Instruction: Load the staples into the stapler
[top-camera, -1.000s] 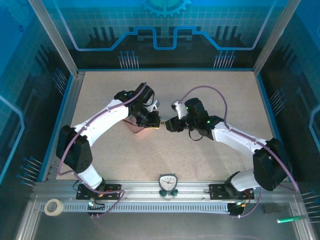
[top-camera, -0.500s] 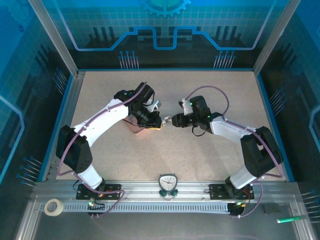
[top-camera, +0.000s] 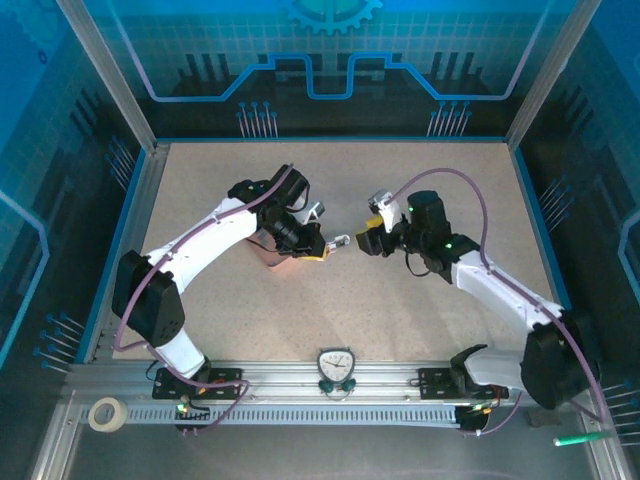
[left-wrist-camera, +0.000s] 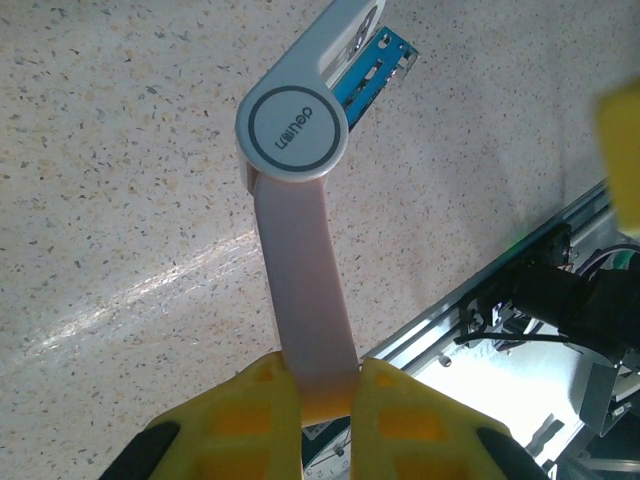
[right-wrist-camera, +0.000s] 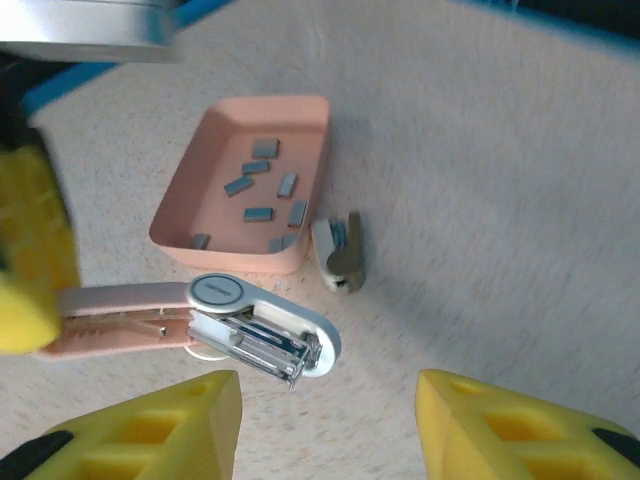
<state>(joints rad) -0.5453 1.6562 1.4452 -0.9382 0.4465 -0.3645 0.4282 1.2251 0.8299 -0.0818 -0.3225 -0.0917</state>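
Notably, stapler pink end hidden inside left gripper; staples small, blurred

Smooth matt plastic stapler; dull grey metal staples; speckled matt tabletop.

A speckled beige bench is enclosed by blue panels printed with circuit lines; an aluminium rail is fixed along its near edge.
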